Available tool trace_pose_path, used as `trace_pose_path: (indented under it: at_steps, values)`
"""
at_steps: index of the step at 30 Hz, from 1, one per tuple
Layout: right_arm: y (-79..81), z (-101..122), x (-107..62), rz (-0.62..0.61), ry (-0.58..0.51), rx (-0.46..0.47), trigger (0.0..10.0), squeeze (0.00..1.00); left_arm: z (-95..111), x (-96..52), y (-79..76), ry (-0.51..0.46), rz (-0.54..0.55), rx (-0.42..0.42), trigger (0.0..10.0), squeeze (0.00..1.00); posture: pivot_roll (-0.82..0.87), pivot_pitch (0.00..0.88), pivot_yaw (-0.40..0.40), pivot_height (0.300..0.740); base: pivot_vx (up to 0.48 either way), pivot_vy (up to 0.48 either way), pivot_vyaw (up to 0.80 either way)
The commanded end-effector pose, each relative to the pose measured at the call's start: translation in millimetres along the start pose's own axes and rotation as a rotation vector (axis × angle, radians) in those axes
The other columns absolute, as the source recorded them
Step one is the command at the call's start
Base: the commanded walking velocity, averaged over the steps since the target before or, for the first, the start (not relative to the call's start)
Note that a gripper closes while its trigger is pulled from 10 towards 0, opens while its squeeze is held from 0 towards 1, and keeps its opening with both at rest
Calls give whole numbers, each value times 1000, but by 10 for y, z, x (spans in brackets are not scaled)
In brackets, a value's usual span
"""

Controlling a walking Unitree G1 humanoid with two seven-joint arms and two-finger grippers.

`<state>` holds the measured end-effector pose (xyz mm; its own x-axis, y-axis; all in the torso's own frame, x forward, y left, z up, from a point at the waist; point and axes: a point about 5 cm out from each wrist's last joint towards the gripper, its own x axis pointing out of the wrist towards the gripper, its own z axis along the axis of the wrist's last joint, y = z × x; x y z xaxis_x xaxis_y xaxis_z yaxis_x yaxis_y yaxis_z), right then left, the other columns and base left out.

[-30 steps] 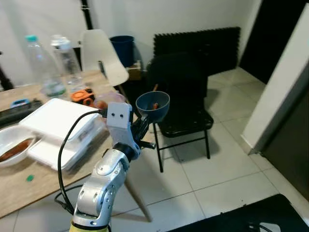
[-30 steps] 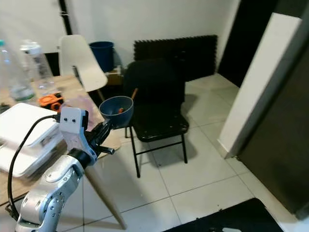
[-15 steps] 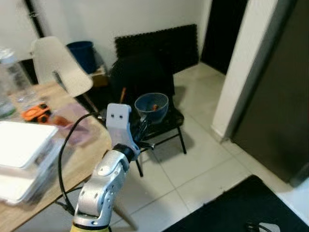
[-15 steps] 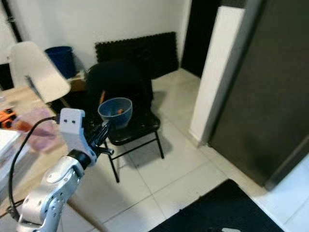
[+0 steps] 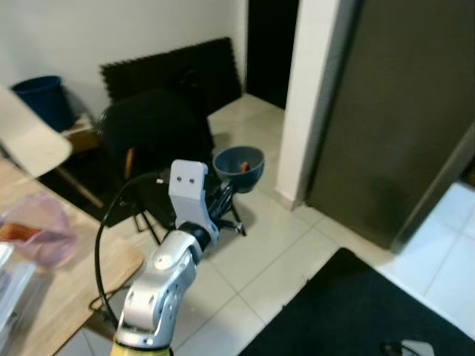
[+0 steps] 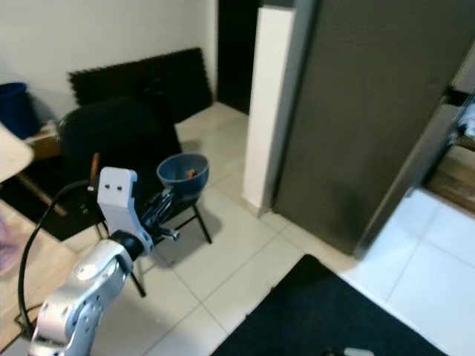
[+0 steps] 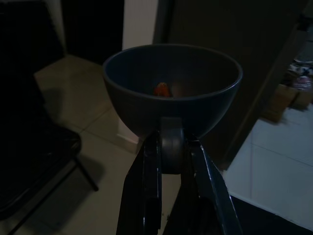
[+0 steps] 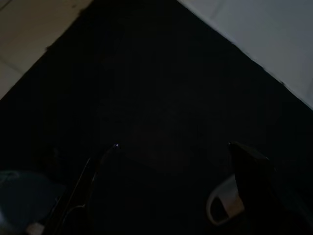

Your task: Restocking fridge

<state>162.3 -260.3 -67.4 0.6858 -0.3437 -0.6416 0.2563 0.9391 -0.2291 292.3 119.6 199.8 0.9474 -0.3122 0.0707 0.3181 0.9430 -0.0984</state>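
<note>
A blue bowl (image 5: 239, 165) with a small orange piece of food (image 7: 161, 89) inside is held upright in front of me. My left gripper (image 5: 223, 199) is shut on the bowl's handle, one black finger (image 7: 149, 196) on each side of it. Beyond the bowl to the right stands the tall dark grey fridge (image 5: 386, 126), door closed. My right gripper (image 8: 166, 181) hangs over a black mat, its fingers (image 8: 249, 171) wide apart and empty.
A black folding chair (image 5: 148, 133) stands just behind the bowl. A white pillar (image 5: 312, 89) adjoins the fridge. The wooden table's corner (image 5: 67, 289) with a pink bag (image 5: 37, 230) is at my left. A black mat (image 5: 356, 311) covers the floor at lower right.
The camera has swung to the right: the table, bottles and white containers have slid out, and the fridge has come in. The bowl stays in my left gripper.
</note>
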Motion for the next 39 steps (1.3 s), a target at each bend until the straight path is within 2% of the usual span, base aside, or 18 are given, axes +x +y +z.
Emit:
trace_pose_path:
  at_steps: [1, 39]
  values:
    - [6, -109, -38, -5, 40, 13, 10000, 188, 3, -7, -7, -7, -3, 5, 10000, 0, -104, 78, 6, 740, 0, 0, -769]
    - [18, -132, -46, -2, 51, 8, 10000, 188, -22, -40, -26, -5, -17, 1, 10000, 0, -100, 82, 5, 740, 0, 0, -769]
